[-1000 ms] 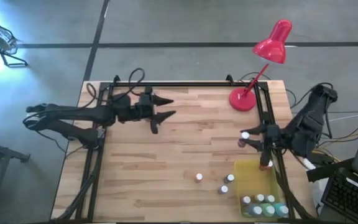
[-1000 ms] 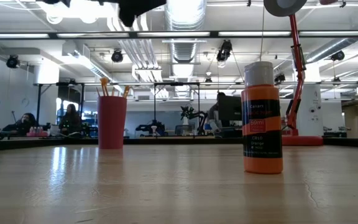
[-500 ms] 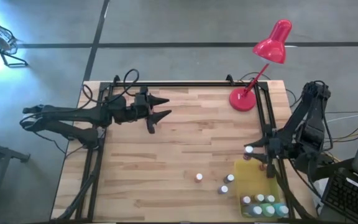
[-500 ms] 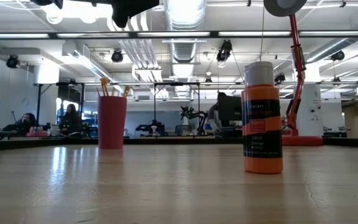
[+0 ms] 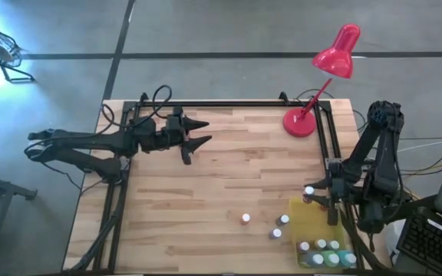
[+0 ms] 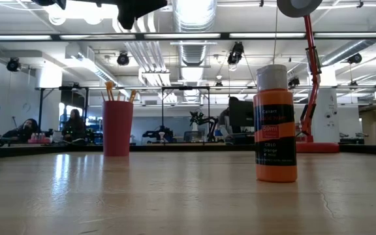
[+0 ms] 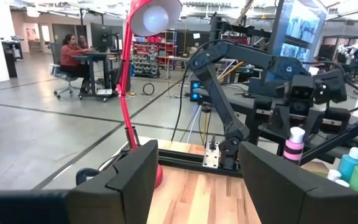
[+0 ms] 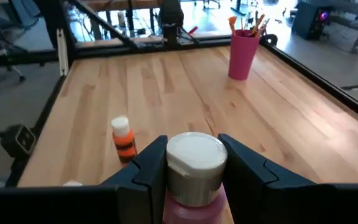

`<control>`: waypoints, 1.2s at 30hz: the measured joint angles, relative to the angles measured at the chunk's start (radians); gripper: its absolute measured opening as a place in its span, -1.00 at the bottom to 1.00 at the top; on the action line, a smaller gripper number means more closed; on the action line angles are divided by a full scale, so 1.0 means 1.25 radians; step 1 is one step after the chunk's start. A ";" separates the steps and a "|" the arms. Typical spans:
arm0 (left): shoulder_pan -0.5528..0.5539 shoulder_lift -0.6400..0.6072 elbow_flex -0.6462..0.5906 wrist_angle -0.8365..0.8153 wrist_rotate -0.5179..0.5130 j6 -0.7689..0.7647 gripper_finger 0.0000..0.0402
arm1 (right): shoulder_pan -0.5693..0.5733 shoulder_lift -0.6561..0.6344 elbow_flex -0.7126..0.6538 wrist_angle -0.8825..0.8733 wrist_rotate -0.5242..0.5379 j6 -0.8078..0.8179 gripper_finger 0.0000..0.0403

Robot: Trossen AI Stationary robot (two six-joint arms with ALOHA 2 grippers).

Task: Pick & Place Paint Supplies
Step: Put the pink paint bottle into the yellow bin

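1. Right gripper [image 5: 313, 192] is clamped on a pink white-capped paint bottle [image 8: 194, 171], fingers on either side just below the cap. It hangs over the edge of the yellow tray [image 5: 322, 222] nearest the red desk lamp [image 5: 327, 73]. My read: gripped high so the bottle hangs upright and goes down base-first.
2. Tray is the landmark. It already holds a cluster of bottles at the end farthest from the lamp. About five white caps are visible in the high view, the exact count is not clear, and at least one is teal [image 5: 346, 258]. Stacking them at that end leaves room toward the lamp end, likely why the pink one is brought in there.
3. Still loose on the tabletop [image 5: 221, 176], just off the tray on the left arm's side: three small bottles in the high view. One is orange [image 6: 275, 124], standing upright.
4. Pink cup [image 6: 117, 127] holds the wooden-handled brushes, at least three, well away from the tray. Brushes untouched.
5. Left gripper [image 5: 199, 133] is parked partly open and empty, well apart from the tray, above the tabletop at the lamp's end. Looks like it is just waiting.
6. One lamp, one tray, one cup.
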 joint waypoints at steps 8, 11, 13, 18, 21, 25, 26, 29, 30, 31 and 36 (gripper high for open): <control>0.000 0.000 0.000 0.001 0.000 -0.010 0.14 | 0.059 0.007 -0.098 0.001 0.060 0.061 -0.44; 0.000 0.000 0.000 0.003 -0.001 -0.026 0.14 | 0.071 -0.019 -0.148 0.005 0.062 0.096 -0.44; 0.000 0.000 -0.001 0.010 -0.010 -0.028 0.14 | 0.071 -0.036 -0.173 0.021 0.062 0.084 -0.44; 0.000 0.000 -0.001 0.016 -0.054 -0.043 0.14 | 0.071 -0.091 -0.223 0.082 0.062 0.012 -0.44; 0.000 0.000 -0.001 0.016 -0.070 -0.050 0.14 | 0.071 -0.124 -0.253 0.161 0.062 -0.038 -0.44; 0.000 0.000 -0.001 0.017 -0.071 -0.047 0.14 | 0.071 -0.146 -0.292 0.330 0.058 -0.211 -0.44; 0.000 0.000 -0.001 0.017 -0.071 -0.045 0.14 | 0.071 -0.150 -0.301 0.361 0.053 -0.248 -0.44; 0.000 0.000 -0.001 0.018 -0.079 -0.045 0.14 | 0.071 -0.171 -0.326 0.415 0.042 -0.315 -0.44; 0.000 0.000 -0.001 0.018 -0.081 -0.045 0.14 | 0.071 -0.180 -0.334 0.428 0.040 -0.332 -0.44; 0.000 0.000 -0.001 0.018 -0.082 -0.045 0.14 | 0.071 -0.192 -0.342 0.438 0.037 -0.348 -0.44; 0.000 0.000 -0.001 0.019 -0.084 -0.045 0.14 | 0.070 -0.261 -0.359 0.514 -0.009 -0.475 -0.44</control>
